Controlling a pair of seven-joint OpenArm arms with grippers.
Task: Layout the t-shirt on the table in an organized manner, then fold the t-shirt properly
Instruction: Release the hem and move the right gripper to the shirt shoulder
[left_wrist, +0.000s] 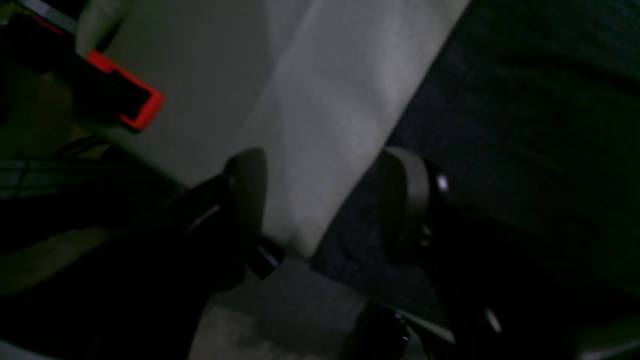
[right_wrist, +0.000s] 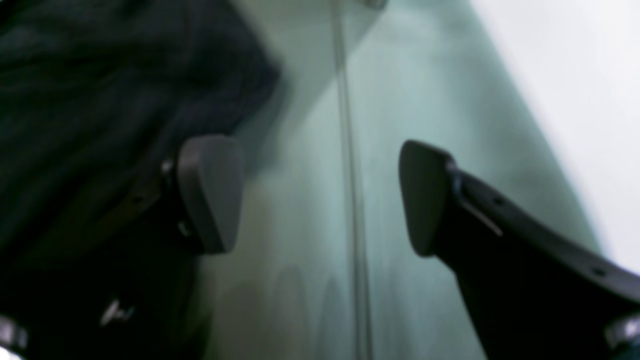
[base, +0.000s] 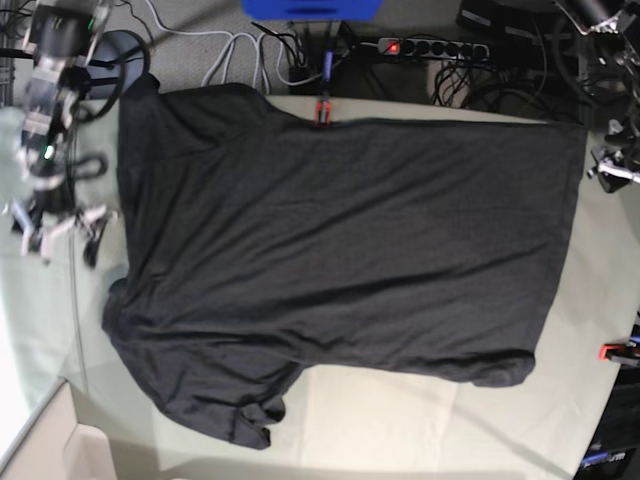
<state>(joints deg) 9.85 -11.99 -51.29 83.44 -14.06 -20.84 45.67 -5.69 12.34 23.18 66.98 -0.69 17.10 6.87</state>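
Note:
The dark charcoal t-shirt (base: 340, 250) lies spread wide over the table (base: 400, 410), with one sleeve bunched at the lower left. My left gripper (left_wrist: 325, 200) is open over the shirt's edge. Its fingers (left_wrist: 405, 200) straddle the line where the dark t-shirt (left_wrist: 525, 125) meets the pale table (left_wrist: 310, 100), and nothing is between them. In the base view this left gripper (base: 608, 165) is beside the shirt's right edge. My right gripper (right_wrist: 317, 195) stands wide open over the bare table (right_wrist: 400, 100), with the t-shirt (right_wrist: 100, 100) to its left. In the base view the right gripper (base: 60, 225) hangs just left of the shirt.
Red-orange clamps (base: 322, 110) (base: 615, 350) (left_wrist: 130, 95) fasten the cloth at the table's edges. Cables and a power strip (base: 430, 47) lie on the floor behind the table. A white box (base: 50, 440) sits at the lower left corner.

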